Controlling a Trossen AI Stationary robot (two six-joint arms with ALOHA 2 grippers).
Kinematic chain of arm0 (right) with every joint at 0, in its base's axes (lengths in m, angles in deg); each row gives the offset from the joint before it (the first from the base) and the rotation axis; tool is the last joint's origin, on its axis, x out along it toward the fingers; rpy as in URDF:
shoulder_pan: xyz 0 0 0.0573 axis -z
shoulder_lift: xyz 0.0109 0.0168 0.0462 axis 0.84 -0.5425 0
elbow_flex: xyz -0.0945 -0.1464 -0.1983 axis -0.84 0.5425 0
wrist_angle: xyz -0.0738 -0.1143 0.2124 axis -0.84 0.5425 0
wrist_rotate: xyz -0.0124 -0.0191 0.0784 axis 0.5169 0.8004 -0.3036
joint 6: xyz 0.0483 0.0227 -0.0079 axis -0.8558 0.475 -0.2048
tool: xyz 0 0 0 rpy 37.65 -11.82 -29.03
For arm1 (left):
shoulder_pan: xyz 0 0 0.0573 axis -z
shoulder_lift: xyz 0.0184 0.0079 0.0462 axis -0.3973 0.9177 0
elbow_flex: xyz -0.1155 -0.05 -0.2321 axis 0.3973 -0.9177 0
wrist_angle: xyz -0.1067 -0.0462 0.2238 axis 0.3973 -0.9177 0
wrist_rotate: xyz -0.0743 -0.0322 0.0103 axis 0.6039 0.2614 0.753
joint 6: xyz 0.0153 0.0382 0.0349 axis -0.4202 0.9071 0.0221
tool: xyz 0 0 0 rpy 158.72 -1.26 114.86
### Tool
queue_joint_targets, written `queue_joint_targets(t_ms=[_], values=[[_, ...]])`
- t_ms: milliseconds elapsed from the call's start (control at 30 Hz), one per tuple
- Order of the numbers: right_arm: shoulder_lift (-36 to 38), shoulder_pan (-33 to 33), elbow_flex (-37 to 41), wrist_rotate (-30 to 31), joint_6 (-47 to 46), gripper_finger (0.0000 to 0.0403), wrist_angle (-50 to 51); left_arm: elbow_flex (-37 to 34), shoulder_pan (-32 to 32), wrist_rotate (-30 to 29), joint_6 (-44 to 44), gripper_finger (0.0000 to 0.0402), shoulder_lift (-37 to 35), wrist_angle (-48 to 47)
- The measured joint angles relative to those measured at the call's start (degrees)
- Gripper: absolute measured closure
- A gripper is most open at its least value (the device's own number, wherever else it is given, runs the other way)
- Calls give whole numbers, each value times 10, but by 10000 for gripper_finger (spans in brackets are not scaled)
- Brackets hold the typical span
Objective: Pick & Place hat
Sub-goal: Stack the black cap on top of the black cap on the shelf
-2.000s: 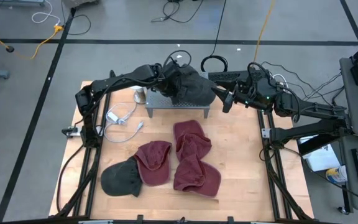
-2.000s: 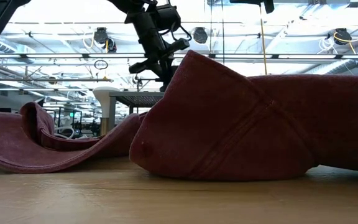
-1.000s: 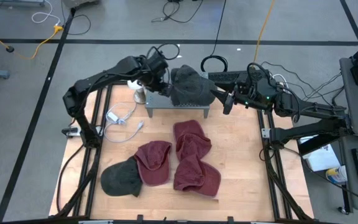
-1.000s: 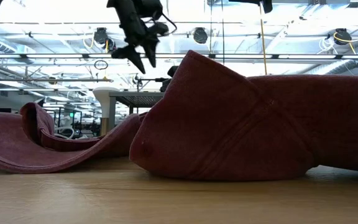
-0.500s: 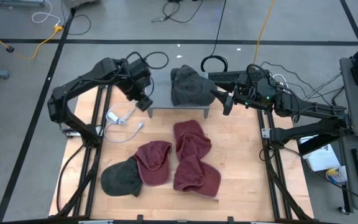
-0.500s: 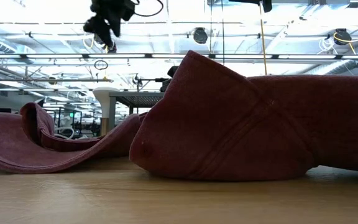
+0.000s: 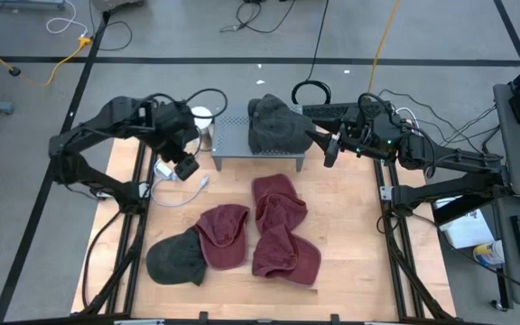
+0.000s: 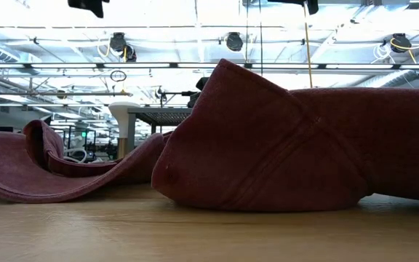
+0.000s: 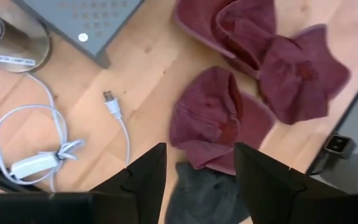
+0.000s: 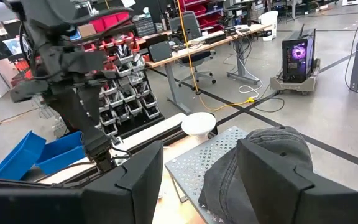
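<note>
**Left arm swings away from the stand, dark hat left on top**

Pulled back from the grey perforated stand [image 7: 258,144], the left gripper [image 7: 186,167] now hangs with fingers spread and empty over the white cable [image 7: 177,171] at centre left. One dark grey hat [image 7: 273,126] sits on the stand at upper centre. Four hats lie on the wooden table [image 7: 350,235] below: three maroon hats [image 7: 278,203] [image 7: 224,235] [image 7: 287,253] and one black hat [image 7: 174,259] at lower left. The right gripper [image 7: 329,147] waits open beside the stand.
</note>
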Motion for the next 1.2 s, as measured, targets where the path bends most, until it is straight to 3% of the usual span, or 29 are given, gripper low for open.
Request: queue_joint_targets(t_ms=[367, 667, 933, 1200], values=[[0, 0, 0, 0, 0, 206, 0, 0, 83, 31, -127, 233, -45, 0], [0, 0, 0, 0, -7, 206, 0, 0, 196, 64, -204, 241, -52, 0], [0, 0, 0, 0, -7, 206, 0, 0, 326, 30, -361, 231, -52, 0], [0, 0, 0, 0, -3, 206, 0, 0, 445, 4, -511, 249, -51, 0]])
